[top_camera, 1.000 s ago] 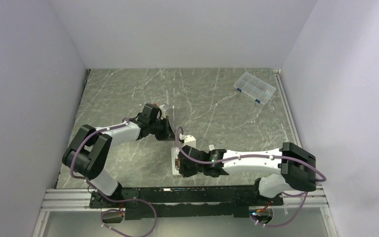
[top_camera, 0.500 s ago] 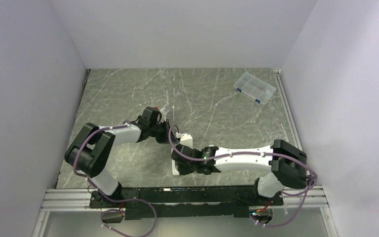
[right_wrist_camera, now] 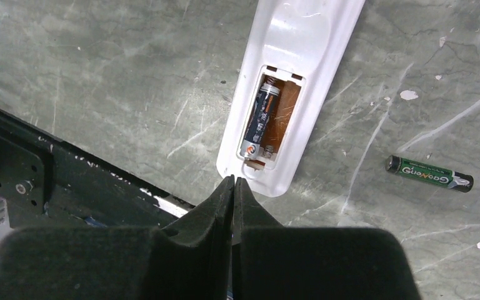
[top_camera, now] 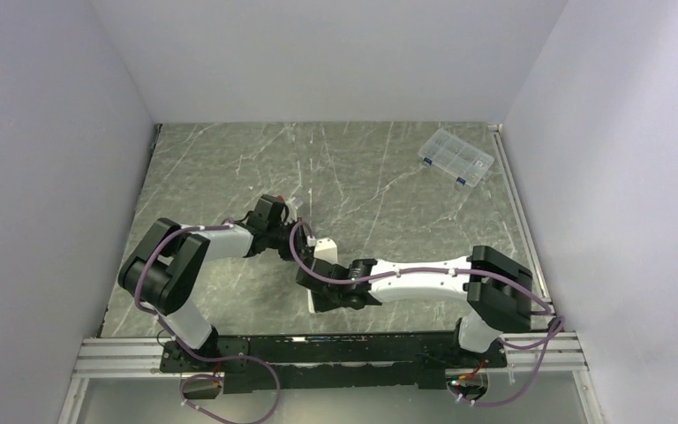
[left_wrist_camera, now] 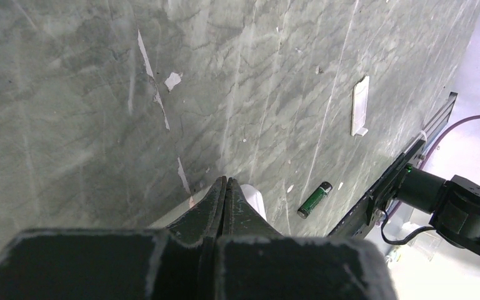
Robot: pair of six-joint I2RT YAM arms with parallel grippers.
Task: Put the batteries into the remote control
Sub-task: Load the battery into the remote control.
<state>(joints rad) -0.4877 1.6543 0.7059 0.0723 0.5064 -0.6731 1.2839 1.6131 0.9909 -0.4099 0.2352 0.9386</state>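
- Find the remote control (right_wrist_camera: 300, 75) lying flat on the gray table (right_wrist_camera: 100, 75), back side up.
- See its battery slot (right_wrist_camera: 281, 119) uncovered, brown inside.
- Spot one battery (right_wrist_camera: 259, 122) sitting inside that slot, along one side, with bare brown space next to it.
- Spot the other battery (right_wrist_camera: 429, 173), dark green, lying on the table near the remote control and not touching it.
- Look at the right gripper (right_wrist_camera: 234, 182): pinched all the way together, with nothing between the fingers.
- Find its tip right at the slot end of the remote control. Cannot tell whether touching.
- Look at the left gripper (left_wrist_camera: 225, 181): pinched together too, with nothing between the fingers, tip low over the table.
- See a white rounded bit (left_wrist_camera: 254, 200) poking out just behind that tip. Cannot tell what.
- See a small white sliver (left_wrist_camera: 360, 114) lying flat on the table, well apart from the green battery.
- From above, find both grippers close together near the middle of the table, the left one farther back.
- Find a clear plastic box (top_camera: 456, 157) at the far right of the table, well apart from all the rest.
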